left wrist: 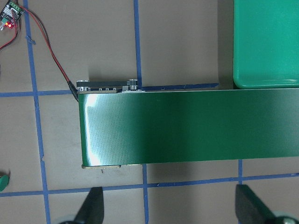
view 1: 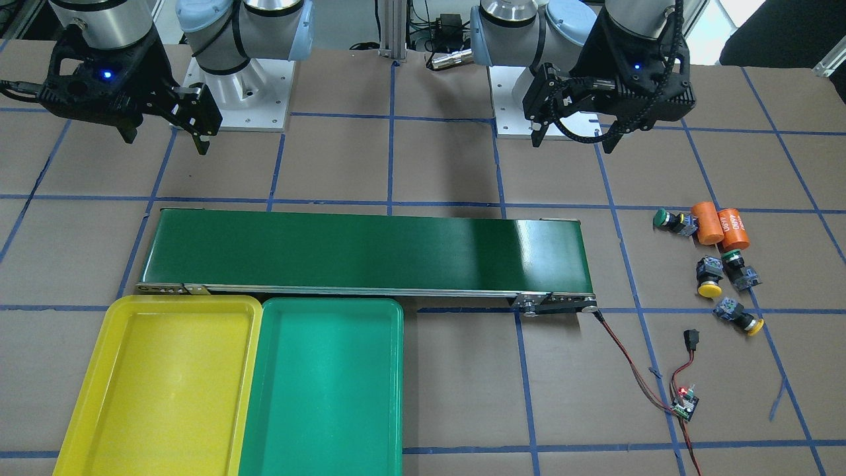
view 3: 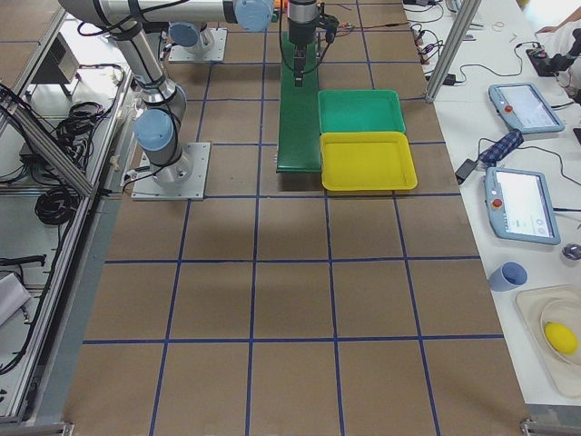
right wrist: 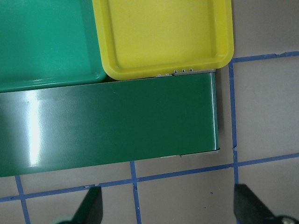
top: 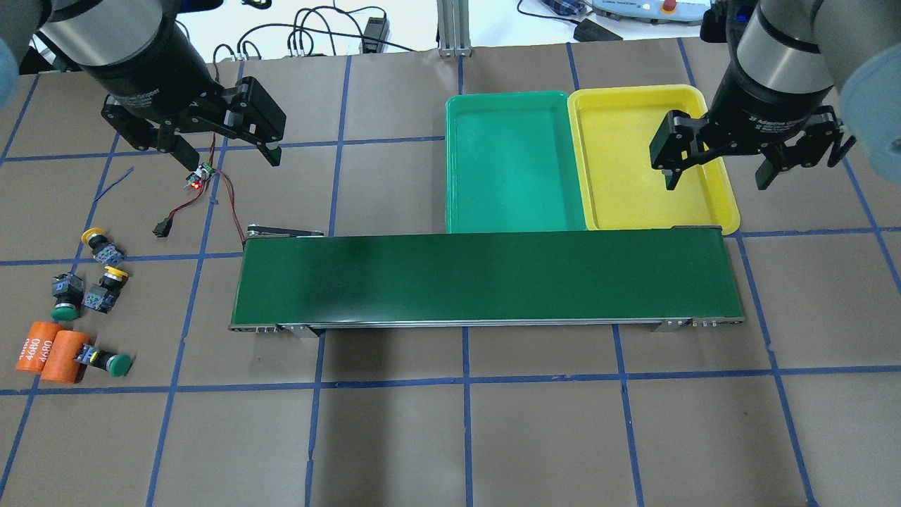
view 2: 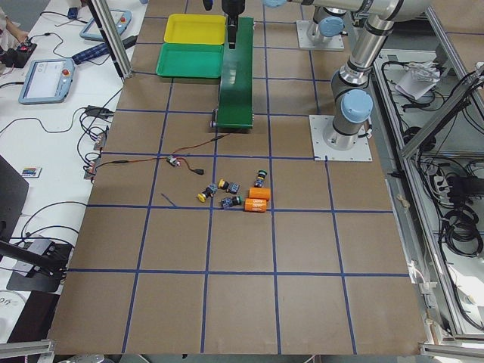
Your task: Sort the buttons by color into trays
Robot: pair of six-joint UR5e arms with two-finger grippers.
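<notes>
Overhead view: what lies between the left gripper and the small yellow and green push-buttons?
A small wired circuit board and a black connector, shown in the overhead view.

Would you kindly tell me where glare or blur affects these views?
Left wrist view: a glare patch on the conveyor belt near its wired end, and the fingertips at the bottom edge look soft. Right wrist view: a similar streak on the belt. Front-facing view: a milder sheen near its motor end.
</notes>
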